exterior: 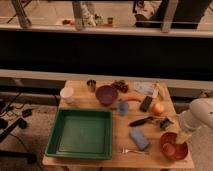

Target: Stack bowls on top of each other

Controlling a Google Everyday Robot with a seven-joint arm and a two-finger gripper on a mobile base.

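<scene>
The wooden surface (pixel 119 131) carries a green tray (pixel 82 112) at near left. The purple bowl (pixel 106 94) sits far centre, and the orange bowl (pixel 172 147) sits well apart at the near right corner. The gripper (pixel 179 141) hangs at the orange bowl's right rim with its fingers spread wide, holding nothing. A good grasp would straddle that rim squarely, then lift the bowl level.

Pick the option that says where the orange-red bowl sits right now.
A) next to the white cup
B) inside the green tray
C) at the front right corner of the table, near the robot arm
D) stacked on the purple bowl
C: the orange-red bowl sits at the front right corner of the table, apart from the purple bowl further back, with the gripper right at its rim.
</scene>
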